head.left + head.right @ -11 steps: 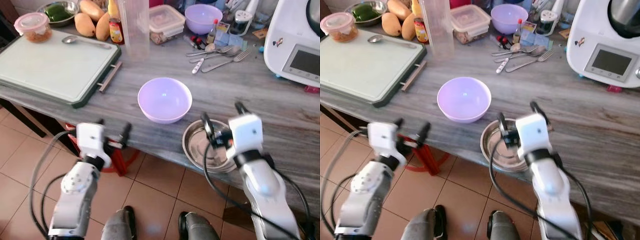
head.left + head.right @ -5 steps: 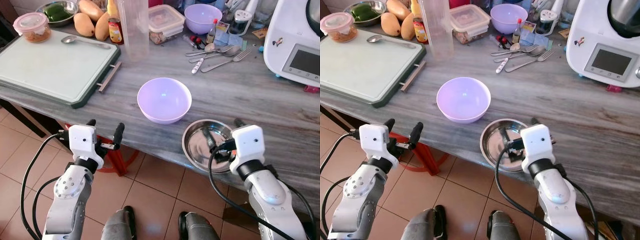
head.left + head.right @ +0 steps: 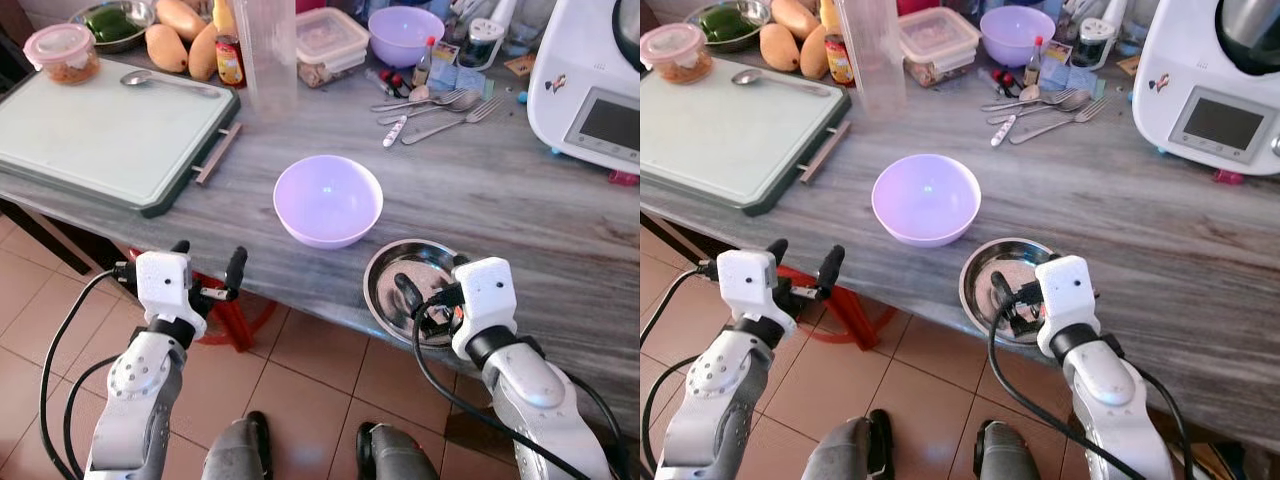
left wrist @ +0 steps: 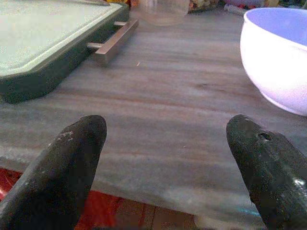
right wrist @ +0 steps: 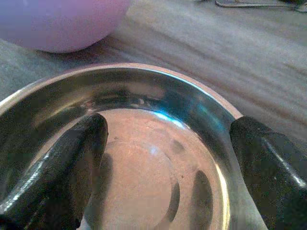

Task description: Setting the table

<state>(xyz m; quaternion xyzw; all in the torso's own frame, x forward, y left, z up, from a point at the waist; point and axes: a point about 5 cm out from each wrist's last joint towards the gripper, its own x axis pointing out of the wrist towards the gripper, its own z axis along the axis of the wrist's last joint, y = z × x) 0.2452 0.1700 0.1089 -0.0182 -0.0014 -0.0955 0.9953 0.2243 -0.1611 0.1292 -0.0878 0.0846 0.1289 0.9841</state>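
On the grey wood-grain counter [image 3: 520, 190] I count two lilac bowls: one [image 3: 328, 199] near the front edge, one [image 3: 405, 35] at the back. One steel plate [image 3: 391, 277] sits at the front edge, just right of the near bowl, shiny and shallow. Right gripper [image 5: 168, 158] is spread wide over the plate, holding nothing. Left gripper [image 4: 168, 158] is spread wide off the edge, also holding nothing.

No legible text, label or number anywhere.

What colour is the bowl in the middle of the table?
The bowl is pale lilac, plain with no pattern; the left eye view shows it best.
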